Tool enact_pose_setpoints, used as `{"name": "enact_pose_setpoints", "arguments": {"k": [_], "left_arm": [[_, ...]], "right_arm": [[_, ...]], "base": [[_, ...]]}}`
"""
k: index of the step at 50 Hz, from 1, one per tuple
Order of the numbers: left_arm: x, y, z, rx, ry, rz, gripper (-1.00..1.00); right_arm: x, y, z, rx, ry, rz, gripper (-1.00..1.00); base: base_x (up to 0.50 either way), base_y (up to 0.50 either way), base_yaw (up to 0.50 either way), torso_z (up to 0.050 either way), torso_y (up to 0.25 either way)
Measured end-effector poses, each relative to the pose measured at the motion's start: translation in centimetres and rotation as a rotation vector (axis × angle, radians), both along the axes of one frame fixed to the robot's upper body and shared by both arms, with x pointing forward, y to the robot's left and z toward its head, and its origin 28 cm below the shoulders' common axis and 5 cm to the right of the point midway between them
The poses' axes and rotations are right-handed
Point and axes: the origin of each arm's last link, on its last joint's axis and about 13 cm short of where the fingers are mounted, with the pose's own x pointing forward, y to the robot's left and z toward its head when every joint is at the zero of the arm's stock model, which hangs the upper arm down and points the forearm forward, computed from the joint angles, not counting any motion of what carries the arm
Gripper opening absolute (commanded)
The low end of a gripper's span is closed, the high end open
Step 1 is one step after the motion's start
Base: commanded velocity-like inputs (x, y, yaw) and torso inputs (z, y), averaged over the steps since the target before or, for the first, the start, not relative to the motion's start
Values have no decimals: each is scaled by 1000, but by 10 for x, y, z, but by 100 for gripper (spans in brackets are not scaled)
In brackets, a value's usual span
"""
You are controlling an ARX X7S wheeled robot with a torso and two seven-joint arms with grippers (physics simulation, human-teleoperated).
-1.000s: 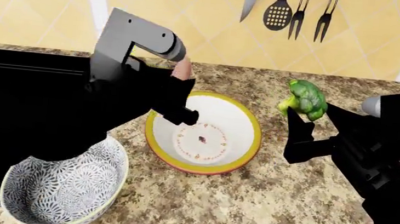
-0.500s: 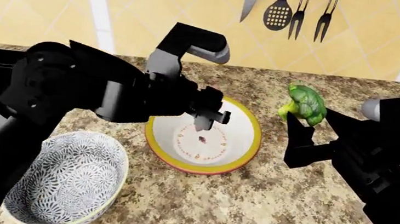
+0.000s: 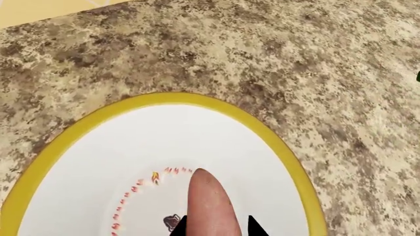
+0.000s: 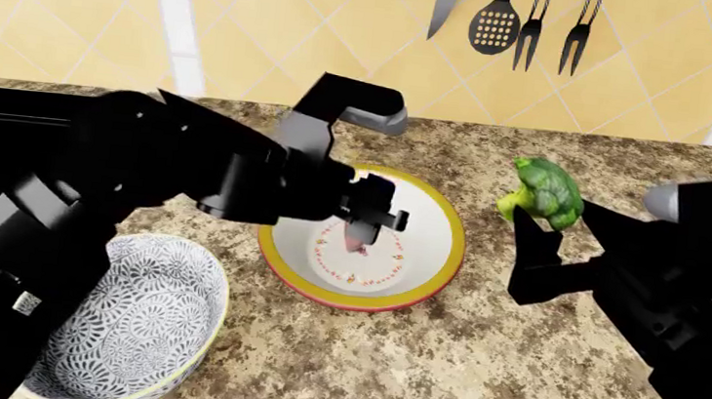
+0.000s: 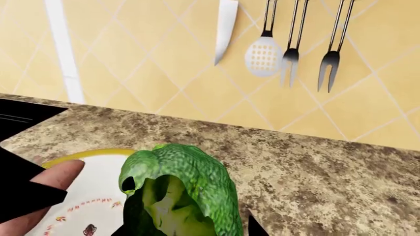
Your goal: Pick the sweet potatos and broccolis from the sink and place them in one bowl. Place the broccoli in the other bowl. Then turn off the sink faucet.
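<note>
A pinkish sweet potato [image 3: 208,204] hangs tip-down inside the yellow-rimmed white bowl [image 3: 164,98], with my left gripper [image 3: 217,228] shut on it. In the head view that gripper [image 4: 362,222] sits over the same bowl [image 4: 435,264], and the sweet potato [image 4: 355,238] pokes out below it. My right gripper [image 4: 550,220] is shut on a green broccoli [image 4: 544,190], held above the counter to the right of the bowl. From the right wrist, the broccoli [image 5: 187,184] fills the space between the jaws and the sweet potato [image 5: 46,189] shows beyond it. The faucet is out of view.
A grey patterned bowl [image 4: 122,319] stands on the speckled counter at the front left, partly under my left arm. A knife [image 4: 447,3], a slotted spoon [image 4: 495,22] and forks [image 4: 584,26] hang on the tiled wall. The dark sink area [image 5: 23,115] lies left.
My left arm swung over the yellow-rimmed bowl and lowered the sweet potato into it. The right gripper with the broccoli has barely moved.
</note>
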Motion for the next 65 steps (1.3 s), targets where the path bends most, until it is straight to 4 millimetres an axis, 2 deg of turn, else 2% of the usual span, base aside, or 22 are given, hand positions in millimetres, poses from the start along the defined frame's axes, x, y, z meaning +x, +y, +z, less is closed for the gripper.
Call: {"name": "enact_pose_setpoints", "arguments": {"k": [7, 8, 20, 28, 35, 44, 53, 65], "left_arm": [[2, 0, -4, 7, 15, 0, -100], [3, 0, -5, 7, 16, 0, 100], [3, 0, -1, 4, 8, 1, 100], [3, 3, 13, -15, -56, 22, 100], [-4, 17, 27, -24, -171, 86, 100], [-33, 43, 31, -36, -335, 196, 100], [-64, 68, 31, -36, -431, 294, 100], [-83, 83, 38, -27, -505, 361, 100]], "right_arm": [[0, 0, -1, 3, 4, 0, -100], [0, 0, -1, 3, 5, -1, -100], [0, 0, -3, 11, 8, -6, -100], [2, 1, 2, 10, 6, 1, -100], [11, 5, 12, 9, 23, 34, -100], [32, 17, 22, -13, 86, 122, -100], [65, 33, 30, -33, 173, 228, -100], [110, 63, 24, -8, 311, 345, -100]], "base": [[0, 0, 0, 0, 1], [0, 0, 0, 0, 0], [0, 0, 0, 0, 0], [0, 0, 0, 0, 0], [0, 0, 0, 0, 0], [0, 0, 0, 0, 0], [0, 0, 0, 0, 0], [0, 0, 0, 0, 0]]}}
